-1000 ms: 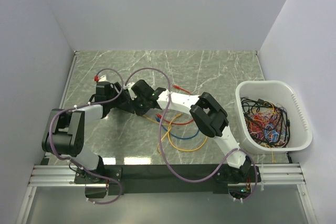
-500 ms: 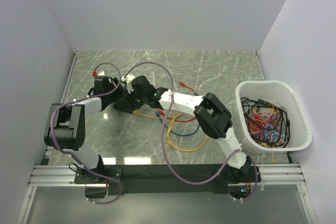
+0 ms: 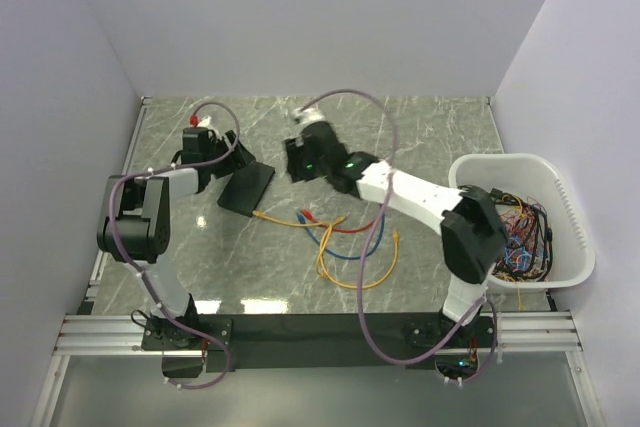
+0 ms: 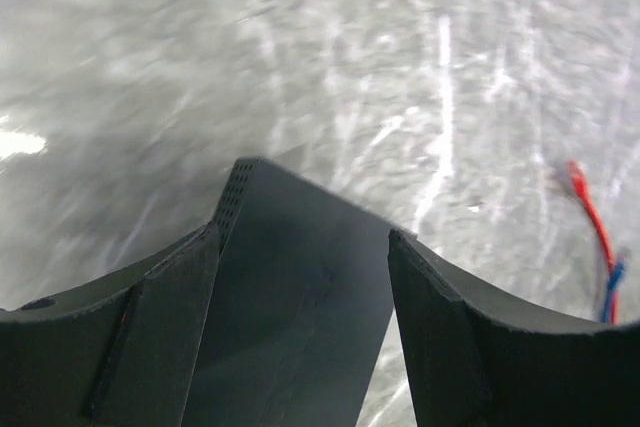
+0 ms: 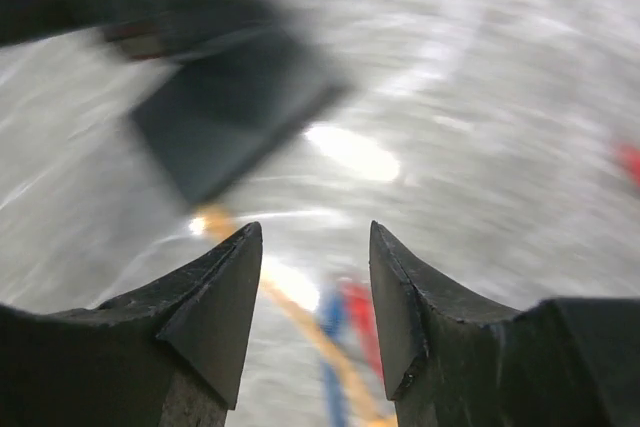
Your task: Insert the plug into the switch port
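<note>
Bright, even light, glare on the table point(image 3: 420, 137); both wrist views motion-blurred.

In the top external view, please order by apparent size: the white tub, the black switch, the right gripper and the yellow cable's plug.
Largest: white tub.
Then switch and right gripper, which look alike; the gripper is nearer the camera, so unranked.
Smallest: yellow cable's plug.

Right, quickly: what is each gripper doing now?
Left gripper: closed on the switch.
Right gripper: open, holding nothing.
</note>
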Robot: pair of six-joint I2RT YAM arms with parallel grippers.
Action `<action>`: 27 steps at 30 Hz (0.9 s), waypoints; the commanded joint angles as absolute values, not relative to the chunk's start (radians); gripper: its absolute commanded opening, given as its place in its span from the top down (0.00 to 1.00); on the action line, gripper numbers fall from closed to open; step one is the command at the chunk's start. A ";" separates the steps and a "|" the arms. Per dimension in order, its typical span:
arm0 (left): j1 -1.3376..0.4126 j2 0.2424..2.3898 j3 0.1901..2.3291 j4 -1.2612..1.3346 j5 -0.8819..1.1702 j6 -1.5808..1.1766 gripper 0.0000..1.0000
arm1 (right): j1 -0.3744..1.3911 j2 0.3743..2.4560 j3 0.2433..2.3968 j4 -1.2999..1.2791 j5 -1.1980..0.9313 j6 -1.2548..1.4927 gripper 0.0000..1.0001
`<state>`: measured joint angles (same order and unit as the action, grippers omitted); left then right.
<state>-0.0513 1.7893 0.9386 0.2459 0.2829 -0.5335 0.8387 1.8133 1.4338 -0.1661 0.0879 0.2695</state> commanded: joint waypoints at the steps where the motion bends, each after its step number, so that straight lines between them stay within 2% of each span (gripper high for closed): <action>1: -0.052 1.828 1.014 0.314 0.437 -0.492 0.26 | 0.709 1.738 1.345 -0.236 0.189 0.377 0.45; 9: -0.072 1.942 1.108 0.319 0.621 -0.494 0.26 | 0.549 1.870 1.465 -0.382 0.265 0.367 0.43; 21: -0.130 1.763 0.873 0.483 0.563 -0.637 0.26 | 0.465 2.088 1.643 -0.423 0.215 0.301 0.35; 27: -0.153 1.707 0.854 0.457 0.548 -0.620 0.26 | 0.457 2.200 1.756 -0.485 0.216 0.287 0.33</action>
<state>-0.1452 1.7721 0.8577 0.4179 0.5476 -0.6186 0.4599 2.1765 1.6928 -0.4461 0.2089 0.3065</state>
